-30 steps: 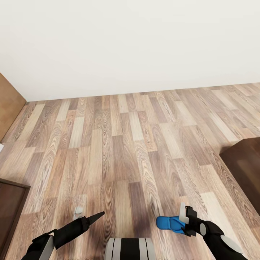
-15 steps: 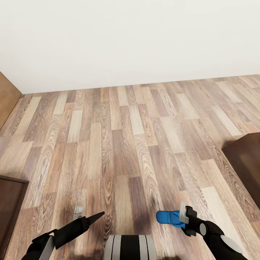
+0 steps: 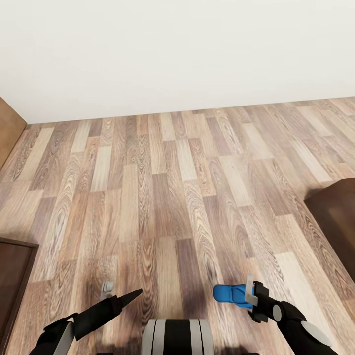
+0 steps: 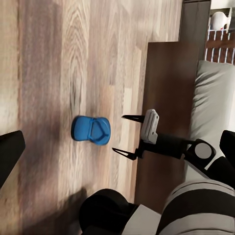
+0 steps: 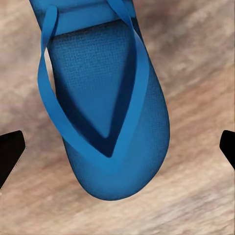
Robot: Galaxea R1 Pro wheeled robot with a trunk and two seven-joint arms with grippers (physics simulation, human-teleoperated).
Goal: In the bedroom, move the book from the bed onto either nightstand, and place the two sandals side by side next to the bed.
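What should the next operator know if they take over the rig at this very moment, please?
Left gripper: open, empty, low over the wood floor.
Right gripper: open, fingers spread, holding nothing.
One blue sandal: appears to lie flat on the floor just ahead of the right gripper's fingertips, apart from them.
Done: nothing can be confirmed from here; whether this sandal is beside the bed cannot be told.
Left: pair the second sandal with this one next to the bed; move the book onto a nightstand.

Head view angled down over floor (image 3: 172,197); right wrist view close above sandal (image 5: 105,107) between right end effector (image 5: 117,152) fingers; left wrist view farther back, sharing sandal.
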